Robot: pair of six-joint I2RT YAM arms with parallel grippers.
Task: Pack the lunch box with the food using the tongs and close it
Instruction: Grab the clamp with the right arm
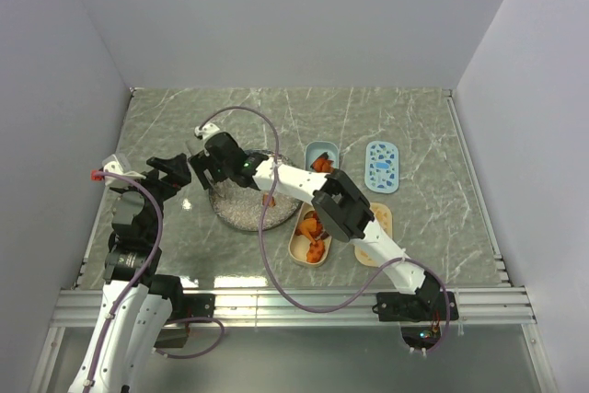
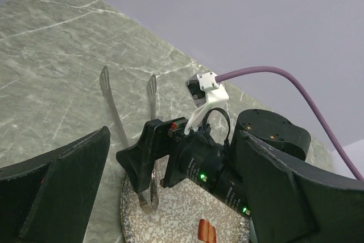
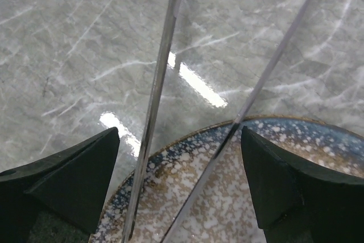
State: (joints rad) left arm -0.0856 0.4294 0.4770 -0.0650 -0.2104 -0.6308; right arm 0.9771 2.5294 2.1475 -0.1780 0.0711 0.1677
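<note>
Tongs [image 3: 156,95] polished metal; plate [image 3: 239,197] speckled glaze; table [image 3: 85,38] glossy marble-look.

**Table** [image 1: 433,227]: grey marbled top with pale veins, walled on three sides. A metal rail runs along the edge nearest me.

Lying on it:
- **Plate** [image 1: 235,209]: round and speckled, left of my centre, partly hidden from above.
- **Tongs** [image 2: 114,112]: metal. The hinge end is over the plate and both tips reach out past its rim. I cannot tell whether the tips touch the table.
- **Blue tub** [image 1: 321,144]: oval, just right of the plate on the far side.
- **Blue lid** [image 1: 382,166]: oval and patterned, right of the blue tub and apart from it.
- **Tan tub** [image 1: 293,244]: oval, nearer me.
- **Tan oval** [image 1: 385,218]: just right of the tan tub, partly hidden.
</note>
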